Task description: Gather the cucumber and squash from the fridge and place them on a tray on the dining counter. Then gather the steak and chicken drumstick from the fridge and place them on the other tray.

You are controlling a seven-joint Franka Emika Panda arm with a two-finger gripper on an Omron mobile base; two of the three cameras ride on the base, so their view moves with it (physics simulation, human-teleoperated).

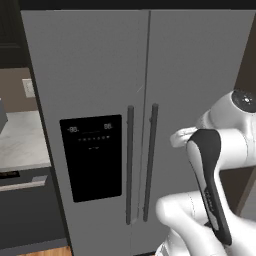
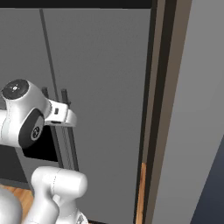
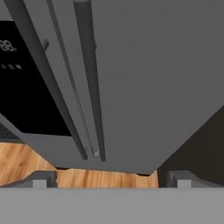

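The tall grey fridge [image 1: 100, 70] [image 2: 100, 65] [image 3: 148, 65] stands right in front of me with both doors shut. Its two dark vertical handles [image 1: 140, 165] [image 3: 89, 78] run side by side down the middle, and the black dispenser panel [image 1: 92, 157] [image 3: 22, 87] sits on the left door. In the hand view my gripper [image 3: 111, 181] is open wide, with nothing between its fingertips [image 3: 43, 179]. It points at the lower part of the right door, a short way off it. The cucumber, squash, steak and chicken drumstick are hidden. Both trays and the dining counter are out of view.
A pale stone worktop [image 1: 20, 140] with a dark appliance front [image 1: 25, 210] under it adjoins the fridge on the left. A brown upright panel [image 2: 159, 109] and a grey wall [image 2: 197, 131] close in on the right. Wooden floor [image 3: 26, 162] lies below.
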